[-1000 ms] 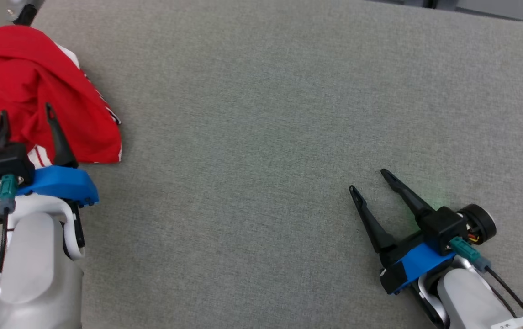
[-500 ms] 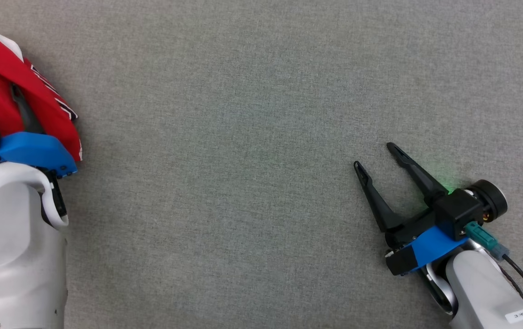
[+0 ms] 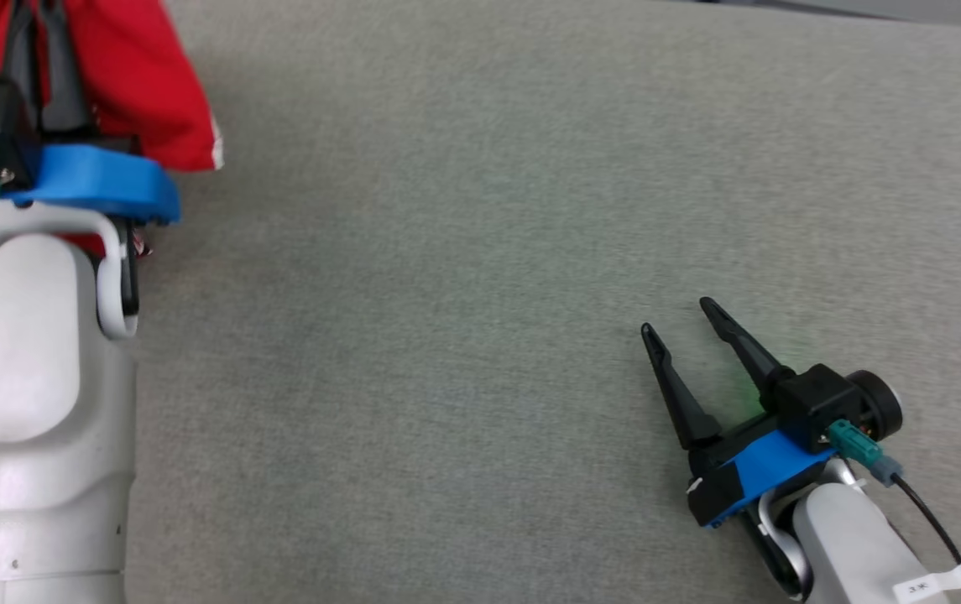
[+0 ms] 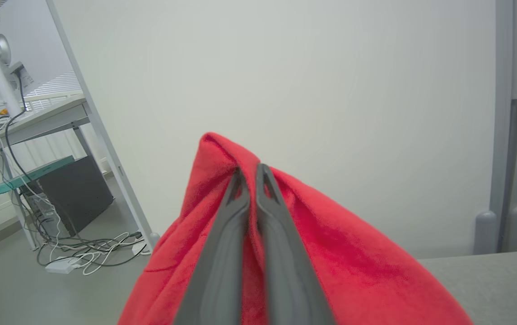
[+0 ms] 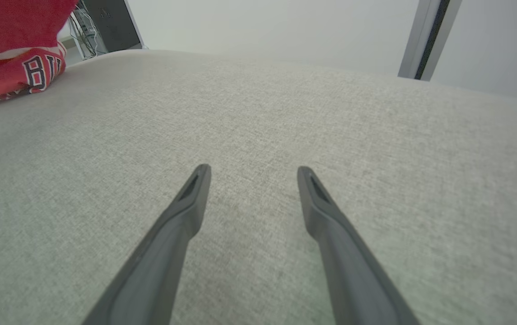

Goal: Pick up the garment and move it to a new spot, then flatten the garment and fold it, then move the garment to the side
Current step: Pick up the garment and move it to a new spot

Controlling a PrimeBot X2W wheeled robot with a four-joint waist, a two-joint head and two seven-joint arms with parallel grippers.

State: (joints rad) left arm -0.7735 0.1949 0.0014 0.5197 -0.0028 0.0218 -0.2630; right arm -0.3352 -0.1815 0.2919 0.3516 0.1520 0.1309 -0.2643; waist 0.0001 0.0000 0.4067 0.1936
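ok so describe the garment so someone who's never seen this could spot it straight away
Start at the wide grey fabric surface and look to its far left edge. There a bunched garment is pinched in the shut left hand. Bright red with white trim and dark block letters, it stands out from the plain grey around it.

The garment, caught in the left hand, hangs below it onto the counter, well left of and beyond the right hand, low over the counter.
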